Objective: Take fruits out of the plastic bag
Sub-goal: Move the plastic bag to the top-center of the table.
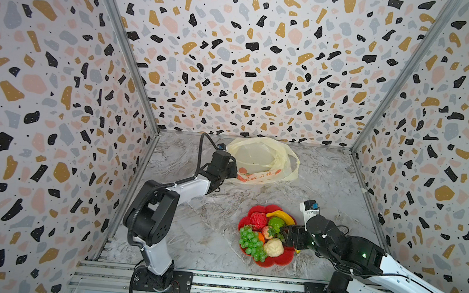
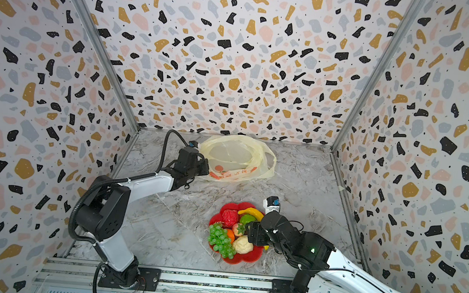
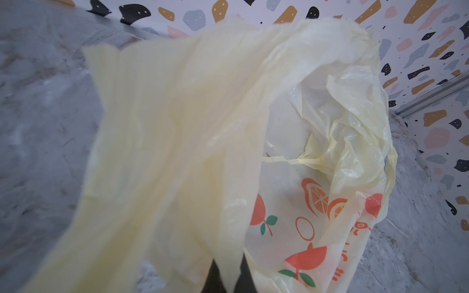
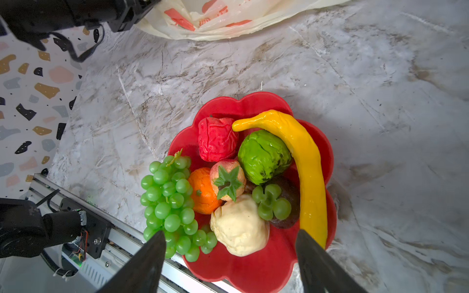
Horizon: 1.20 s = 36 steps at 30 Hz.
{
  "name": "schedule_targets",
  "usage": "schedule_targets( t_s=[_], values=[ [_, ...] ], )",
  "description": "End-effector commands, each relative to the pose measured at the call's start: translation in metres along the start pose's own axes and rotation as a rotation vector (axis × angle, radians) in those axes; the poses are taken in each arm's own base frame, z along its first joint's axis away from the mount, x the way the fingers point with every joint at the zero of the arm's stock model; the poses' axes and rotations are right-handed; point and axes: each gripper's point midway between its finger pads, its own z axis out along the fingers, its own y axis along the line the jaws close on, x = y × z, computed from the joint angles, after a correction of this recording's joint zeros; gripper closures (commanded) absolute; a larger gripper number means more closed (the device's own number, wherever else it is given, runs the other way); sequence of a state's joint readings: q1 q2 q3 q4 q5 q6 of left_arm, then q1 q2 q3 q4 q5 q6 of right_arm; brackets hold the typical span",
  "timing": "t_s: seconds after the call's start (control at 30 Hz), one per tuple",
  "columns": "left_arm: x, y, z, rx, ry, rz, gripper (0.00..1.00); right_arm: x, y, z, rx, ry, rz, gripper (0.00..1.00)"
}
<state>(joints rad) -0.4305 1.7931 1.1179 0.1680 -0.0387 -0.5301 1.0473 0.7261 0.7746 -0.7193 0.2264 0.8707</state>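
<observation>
Near: right fingers (image 4: 152,253) apart, empty, over small toy fruits (image 4: 264,157) heaped in red flower-shaped dish (image 4: 253,274) by counter (image 1: 221,207) front edge. Far: left fingers (image 3: 212,279) clamped on thin cream-yellow plastic bag (image 1: 258,158) at back edge. Risk: dipping lower could nudge yellow banana (image 4: 304,162) off the rim; tugging could tear the film.

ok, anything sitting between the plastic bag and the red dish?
Nothing. Only bare marble table lies between the plastic bag and the red dish. Both top views and the right wrist view show it.
</observation>
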Motion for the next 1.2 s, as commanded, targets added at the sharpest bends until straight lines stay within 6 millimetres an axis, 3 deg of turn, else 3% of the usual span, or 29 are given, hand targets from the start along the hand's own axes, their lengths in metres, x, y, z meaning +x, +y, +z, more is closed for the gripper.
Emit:
schedule_targets(
  t_s=[0.0, 0.13, 0.27, 0.37, 0.57, 0.73, 1.03, 1.17],
  values=[
    [-0.012, -0.011, 0.023, 0.003, 0.018, 0.040, 0.99, 0.012, -0.009, -0.003, 0.003, 0.029, 0.065, 0.20],
    [-0.021, -0.016, 0.053, -0.013, 0.022, 0.097, 0.97, 0.024, -0.009, 0.001, -0.034, 0.056, 0.095, 0.21],
    [-0.023, -0.010, 0.070, -0.075, 0.063, 0.135, 0.70, 0.031, -0.014, 0.000, -0.028, 0.070, 0.133, 0.25],
    [-0.028, -0.014, 0.067, -0.073, 0.075, 0.156, 0.54, 0.034, -0.019, -0.002, -0.017, 0.071, 0.161, 0.27],
    [-0.043, -0.009, 0.029, -0.129, 0.063, 0.174, 0.32, 0.042, -0.034, -0.007, 0.055, 0.098, 0.219, 0.32],
    [-0.046, 0.000, -0.004, -0.166, 0.056, 0.140, 0.23, 0.056, -0.050, -0.009, 0.115, 0.132, 0.268, 0.35],
    [-0.042, 0.023, -0.051, -0.232, 0.006, 0.091, 0.18, 0.076, -0.061, -0.009, 0.152, 0.194, 0.310, 0.36],
    [-0.039, 0.040, -0.088, -0.257, -0.102, 0.036, 0.18, 0.088, -0.061, -0.003, 0.146, 0.226, 0.335, 0.37]
  ],
)
